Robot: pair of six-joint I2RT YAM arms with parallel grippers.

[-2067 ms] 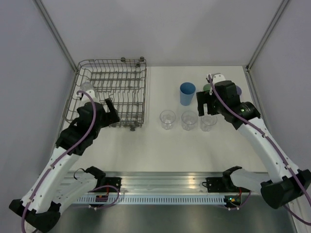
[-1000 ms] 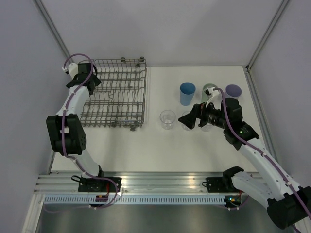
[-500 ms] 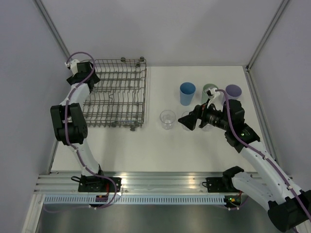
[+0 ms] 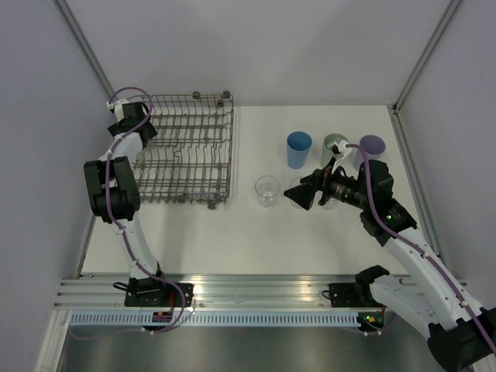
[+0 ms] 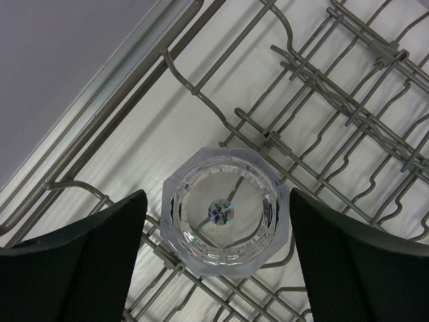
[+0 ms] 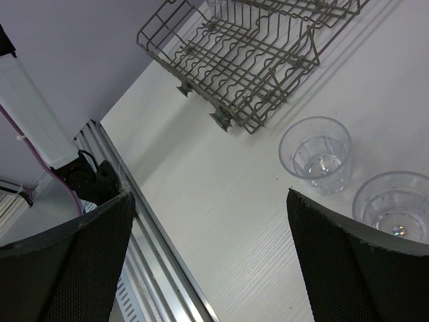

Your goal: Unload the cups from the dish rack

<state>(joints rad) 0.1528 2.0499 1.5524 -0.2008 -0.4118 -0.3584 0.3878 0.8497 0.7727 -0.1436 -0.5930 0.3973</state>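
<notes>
The grey wire dish rack [image 4: 186,151] stands at the back left. One clear cup [image 5: 224,211] stands upside down in it, between the fingers [image 5: 74,261] of my open left gripper [image 5: 218,258], which do not touch it. From above, the left gripper [image 4: 128,122] sits over the rack's far left corner and hides that cup. The blue cup [image 4: 299,149], green cup [image 4: 335,143] and purple cup [image 4: 372,145] stand upright on the table. Clear cups [image 4: 267,190] [image 6: 395,204] stand in front of them. My right gripper [image 4: 301,194] is open and empty above the clear cups.
The rack's front corner and feet [image 6: 221,117] show in the right wrist view, with bare white table [image 6: 221,221] below. The aluminium rail [image 4: 248,291] runs along the near edge. Grey walls close in the left, right and back.
My left arm has swung from the rack's front to its far left corner, over the clear cup. My right gripper has moved from the coloured cups leftward over the clear cups.
</notes>
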